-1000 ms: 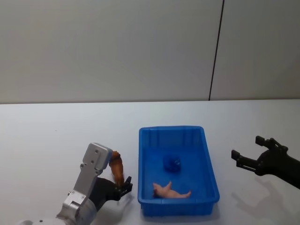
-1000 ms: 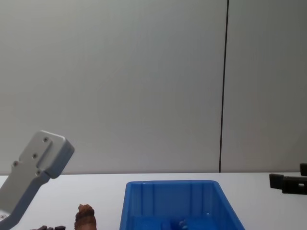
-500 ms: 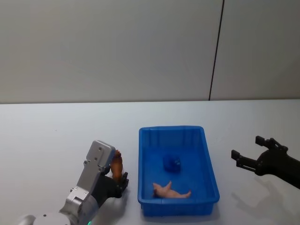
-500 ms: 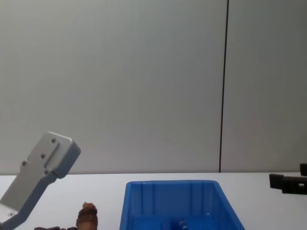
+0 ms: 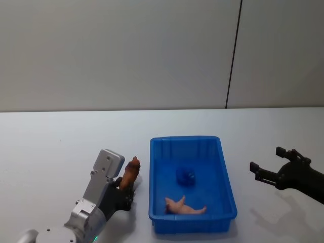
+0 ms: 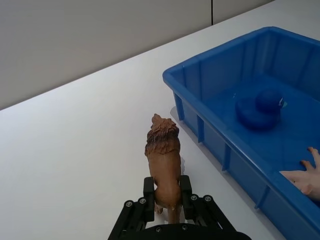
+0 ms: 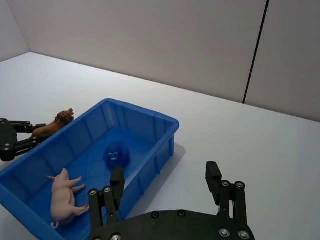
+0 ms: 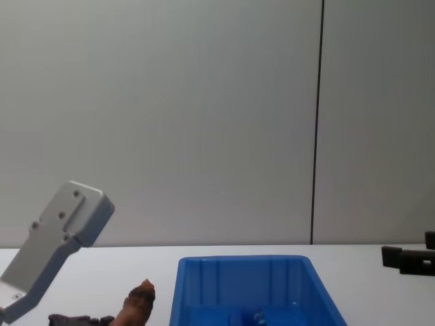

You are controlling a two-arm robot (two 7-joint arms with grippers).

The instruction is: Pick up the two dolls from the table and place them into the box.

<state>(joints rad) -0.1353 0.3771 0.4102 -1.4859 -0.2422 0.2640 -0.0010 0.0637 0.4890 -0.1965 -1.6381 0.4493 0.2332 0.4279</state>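
The left tool (image 6: 167, 200) is clenched on the back end of the brown lion toy (image 6: 163, 167). The lion (image 5: 130, 172) is just to the left of the blue box (image 5: 226, 174), near its rim, and it leans with its head toward the box. In the chest view the lion (image 8: 138, 303) tips toward the box (image 8: 239, 280) too. It seems to be lifted a little off the white desk (image 5: 55, 147), but it is hard to be sure from here. The pink pig toy (image 5: 183, 206) lies on its side inside the box, at the end close to the robot. A small blue duck (image 5: 185, 175) sits in the middle of the box, and it is the same blue as the floor under it. The right tool (image 5: 270, 166) is to the right of the box, well apart from it, above the desk. Its fingers (image 7: 117, 185) are spread wide and hold nothing.
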